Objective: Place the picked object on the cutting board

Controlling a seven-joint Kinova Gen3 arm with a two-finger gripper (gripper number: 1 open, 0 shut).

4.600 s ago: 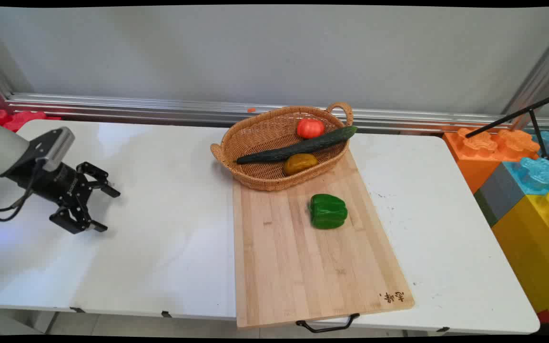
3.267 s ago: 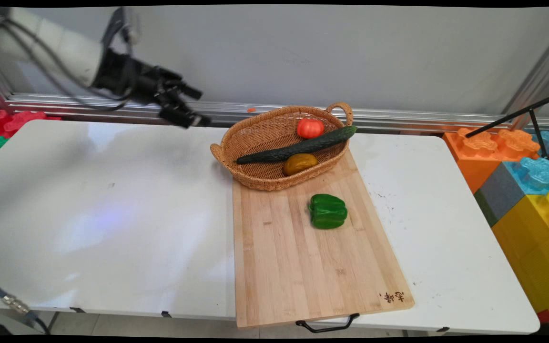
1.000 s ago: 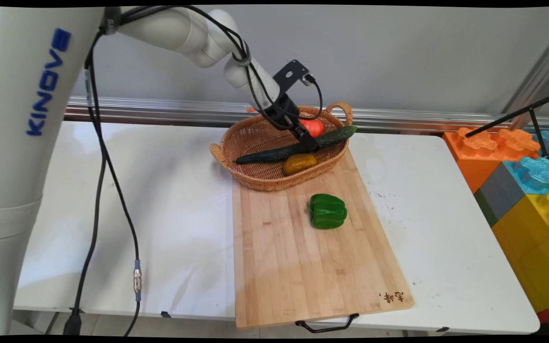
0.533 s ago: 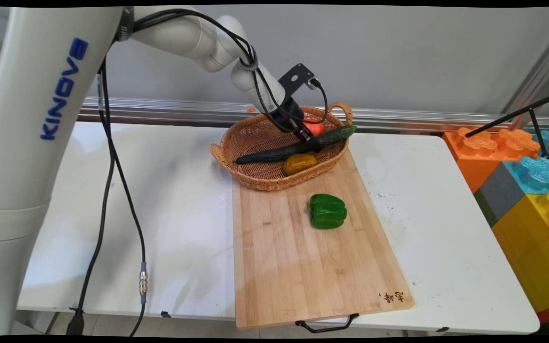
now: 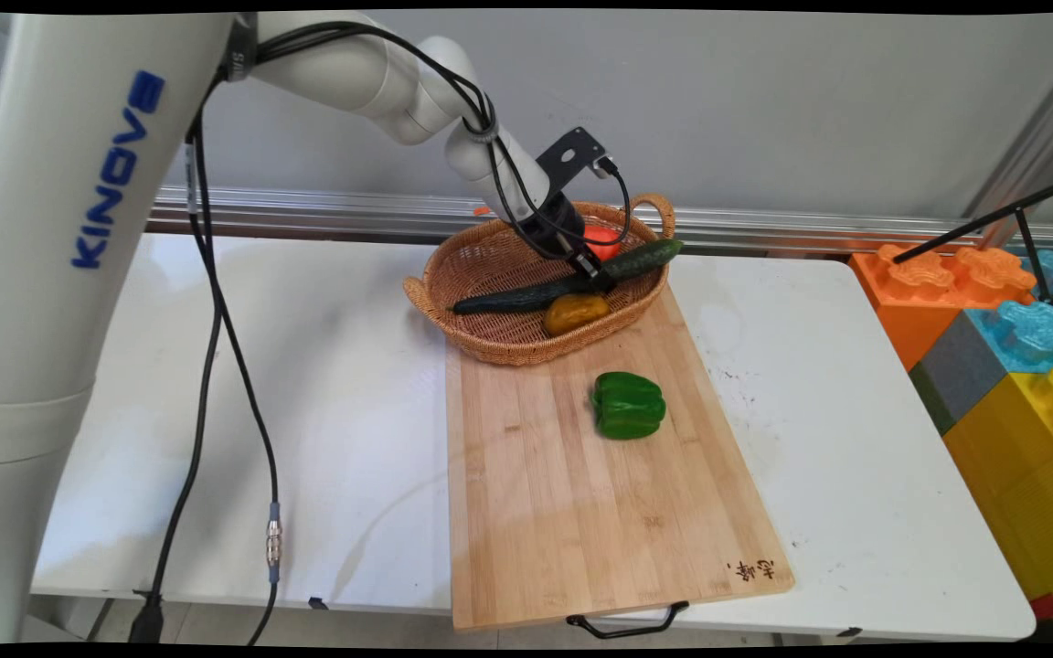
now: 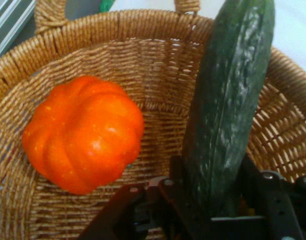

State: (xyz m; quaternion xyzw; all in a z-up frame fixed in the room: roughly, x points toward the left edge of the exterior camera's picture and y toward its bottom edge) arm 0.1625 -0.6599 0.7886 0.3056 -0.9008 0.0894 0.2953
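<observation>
1. The jaws (image 6: 220,200) clamp the dark cucumber (image 6: 228,110) partway along it — a finger on each flank.
2. The cucumber lies slantwise across the wicker basket (image 5: 490,265), its far end over the basket's rim.
3. Inside the basket: a red tomato (image 6: 85,132) beside the cucumber, a yellow-brown vegetable (image 5: 574,313) on its other side.
4. In front of the basket, a green pepper (image 5: 629,405) sits on the cutting board (image 5: 581,512).

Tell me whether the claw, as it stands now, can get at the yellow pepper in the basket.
Probably not directly. The claw is shut on the cucumber, which lies across the basket right beside the yellow pepper. With its fingers occupied, it can't grip the pepper, though nothing else covers it.
</observation>
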